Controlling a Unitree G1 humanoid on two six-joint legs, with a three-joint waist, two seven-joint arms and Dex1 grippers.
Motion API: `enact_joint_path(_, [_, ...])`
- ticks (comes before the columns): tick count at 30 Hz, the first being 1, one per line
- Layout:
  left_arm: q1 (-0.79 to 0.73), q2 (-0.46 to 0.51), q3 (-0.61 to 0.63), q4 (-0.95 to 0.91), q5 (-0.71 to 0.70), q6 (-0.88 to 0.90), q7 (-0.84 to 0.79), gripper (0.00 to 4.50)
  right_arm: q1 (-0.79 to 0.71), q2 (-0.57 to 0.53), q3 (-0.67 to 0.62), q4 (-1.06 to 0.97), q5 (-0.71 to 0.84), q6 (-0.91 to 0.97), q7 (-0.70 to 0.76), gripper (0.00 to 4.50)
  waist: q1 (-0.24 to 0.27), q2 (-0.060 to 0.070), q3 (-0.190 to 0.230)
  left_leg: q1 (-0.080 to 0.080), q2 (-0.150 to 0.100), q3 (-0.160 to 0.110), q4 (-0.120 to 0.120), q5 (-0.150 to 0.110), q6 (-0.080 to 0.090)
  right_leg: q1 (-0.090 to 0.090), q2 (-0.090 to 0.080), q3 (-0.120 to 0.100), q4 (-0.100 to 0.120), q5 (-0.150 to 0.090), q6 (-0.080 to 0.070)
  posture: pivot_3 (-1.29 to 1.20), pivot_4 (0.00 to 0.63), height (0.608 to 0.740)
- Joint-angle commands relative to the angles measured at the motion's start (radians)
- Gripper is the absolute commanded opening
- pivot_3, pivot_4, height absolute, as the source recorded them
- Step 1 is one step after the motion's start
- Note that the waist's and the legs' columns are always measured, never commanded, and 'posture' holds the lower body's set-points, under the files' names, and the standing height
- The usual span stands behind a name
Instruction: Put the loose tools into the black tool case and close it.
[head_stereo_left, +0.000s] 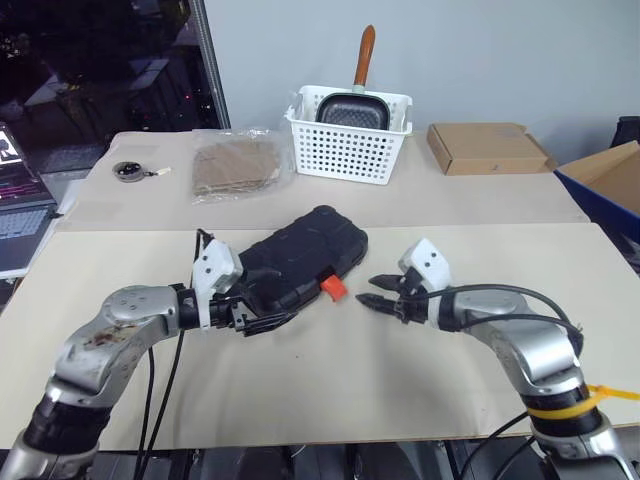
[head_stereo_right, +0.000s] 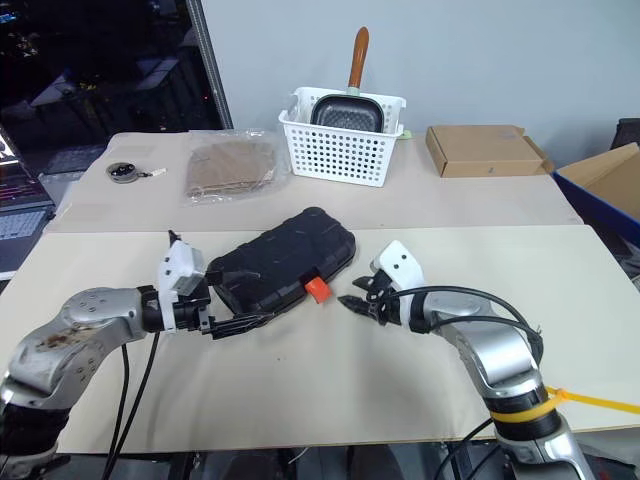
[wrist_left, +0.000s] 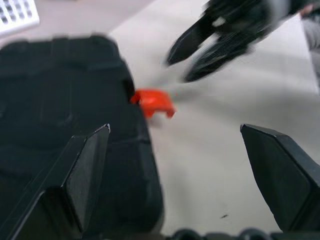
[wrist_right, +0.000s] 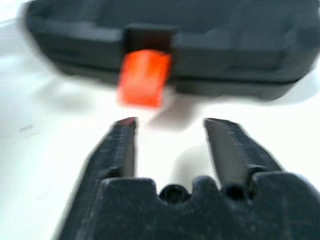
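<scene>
The black tool case (head_stereo_left: 300, 255) lies closed on the tan table, its lid down. Its orange latch (head_stereo_left: 333, 288) sticks out from the near edge, flipped outward. My left gripper (head_stereo_left: 272, 322) is open at the case's near left corner, one finger (wrist_left: 80, 170) over the lid and the other off to the side above bare table. My right gripper (head_stereo_left: 368, 293) is open, a short way right of the latch and pointing at it, with nothing between its fingers (wrist_right: 122, 145). The loose tools are out of view.
At the back stands a white perforated basket (head_stereo_left: 348, 140) holding a pan with an orange handle. A cardboard box (head_stereo_left: 487, 147) lies to its right, a plastic bag of brown sheets (head_stereo_left: 236, 167) and a small round object (head_stereo_left: 128, 171) to its left. A blue bin (head_stereo_left: 610, 190) sits at the right edge.
</scene>
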Motion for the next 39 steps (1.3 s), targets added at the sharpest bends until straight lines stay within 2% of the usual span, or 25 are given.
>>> enact_joint_path(1, [-0.032,-0.009,-0.019,0.015,0.010,0.023,-0.014,4.50,-0.031,0.046,0.021,-0.047,0.025,0.065,-0.051,2.83,0.001,0.000,0.000,0.000,0.000,0.000,0.000,0.000,0.000,0.000,0.000,0.000,0.000,0.000,0.000,0.00,0.150,0.740])
enact_joint_path(10, [-0.110,-0.014,-0.025,-0.049,-0.019,0.161,0.017,4.50,-0.127,0.161,0.081,0.040,0.005,0.183,-0.167,2.83,0.004,0.000,0.000,-0.001,-0.001,-0.001,0.000,0.001,-0.001,0.000,0.000,0.000,0.000,0.000,0.000,0.00,0.150,0.740])
enact_joint_path(21, [-0.122,0.003,0.003,-0.089,-0.027,0.222,0.013,4.50,-0.170,0.151,0.122,0.080,-0.032,0.190,-0.207,2.83,0.004,0.000,0.000,-0.006,-0.001,-0.001,0.000,0.000,0.000,-0.005,0.000,0.000,0.000,0.000,0.001,0.00,0.150,0.740])
enact_joint_path(31, [-0.086,0.005,0.005,-0.076,-0.005,0.192,-0.002,4.50,-0.177,0.202,0.153,0.120,-0.062,0.165,-0.236,2.83,0.001,0.000,0.000,-0.007,-0.001,-0.001,0.000,0.001,-0.001,-0.006,0.000,0.001,0.001,0.000,0.001,0.00,0.150,0.740])
enact_joint_path(39, [-0.032,0.011,0.000,-0.017,0.042,0.086,-0.040,4.50,-0.187,0.207,0.173,0.139,-0.095,0.149,-0.238,2.83,0.004,0.000,0.000,-0.007,-0.001,-0.001,0.000,0.001,-0.001,-0.007,0.000,0.000,0.001,0.000,0.001,0.00,0.150,0.740])
